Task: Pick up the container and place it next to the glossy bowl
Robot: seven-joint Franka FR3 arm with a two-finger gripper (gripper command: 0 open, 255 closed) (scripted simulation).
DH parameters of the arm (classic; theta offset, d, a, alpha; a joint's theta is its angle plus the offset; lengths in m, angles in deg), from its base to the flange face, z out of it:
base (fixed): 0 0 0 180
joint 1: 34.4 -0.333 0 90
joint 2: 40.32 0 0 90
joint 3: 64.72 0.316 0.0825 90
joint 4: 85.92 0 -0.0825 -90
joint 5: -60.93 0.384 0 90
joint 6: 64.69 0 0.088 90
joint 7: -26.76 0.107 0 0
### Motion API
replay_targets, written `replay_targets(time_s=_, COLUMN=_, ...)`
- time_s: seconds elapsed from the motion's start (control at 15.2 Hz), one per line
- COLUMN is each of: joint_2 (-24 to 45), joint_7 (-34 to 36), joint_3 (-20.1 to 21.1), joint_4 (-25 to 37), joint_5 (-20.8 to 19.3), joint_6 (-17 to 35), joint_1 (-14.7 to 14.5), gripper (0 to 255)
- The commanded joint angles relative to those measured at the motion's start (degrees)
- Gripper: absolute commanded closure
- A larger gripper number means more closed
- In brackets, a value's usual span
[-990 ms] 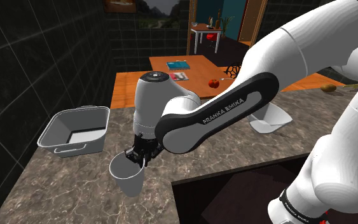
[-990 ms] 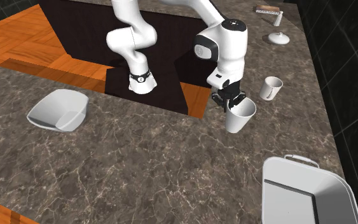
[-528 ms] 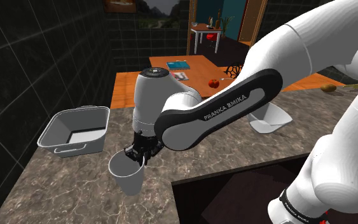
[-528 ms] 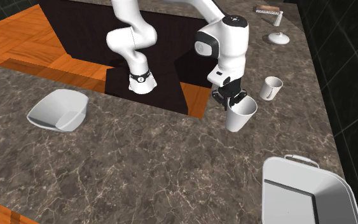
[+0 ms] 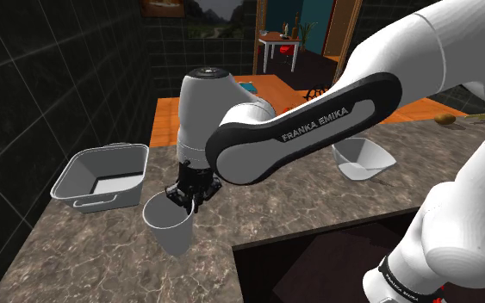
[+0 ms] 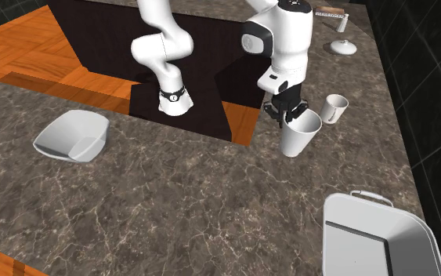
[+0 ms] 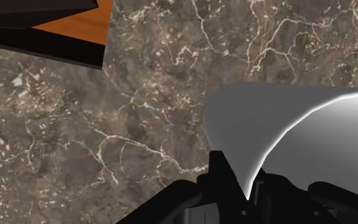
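The container (image 5: 170, 227) is a plain pale grey cup, held slightly tilted just above the marble counter (image 5: 77, 258). My gripper (image 5: 185, 196) is shut on its rim, one finger inside and one outside. In the second exterior view the gripper (image 6: 289, 118) pinches the container (image 6: 299, 136) at the left side of its rim. The wrist view has the container's wall (image 7: 279, 127) running up between the fingers of the gripper (image 7: 244, 194). The glossy white bowl (image 5: 363, 157) sits far off at the shoulder view's right; it is the bowl (image 6: 74, 135) at the second exterior view's left.
A grey square pan with handles (image 5: 102, 176) stands close to the container on the shoulder view's left, seen again as the pan (image 6: 375, 235). A small white mug (image 6: 334, 107) stands just beyond the container. A dark recess (image 6: 187, 63) cuts into the counter by the stand.
The gripper has carried the container a little upward and towards the shoulder view's left, closer to the mug in the second exterior view. The grip stays shut.
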Motion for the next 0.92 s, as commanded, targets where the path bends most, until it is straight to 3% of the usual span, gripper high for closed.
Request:
replay_targets(time_s=0.0, joint_2=-0.7, joint_7=-0.3, joint_3=-0.1, joint_4=0.9, joint_5=0.4, joint_6=-1.5, joint_1=0.1, gripper=255)
replay_targets(time_s=0.86, joint_2=-3.6, joint_7=-1.1, joint_3=-0.5, joint_4=8.1, joint_5=1.9, joint_6=-11.3, joint_1=0.3, gripper=255)
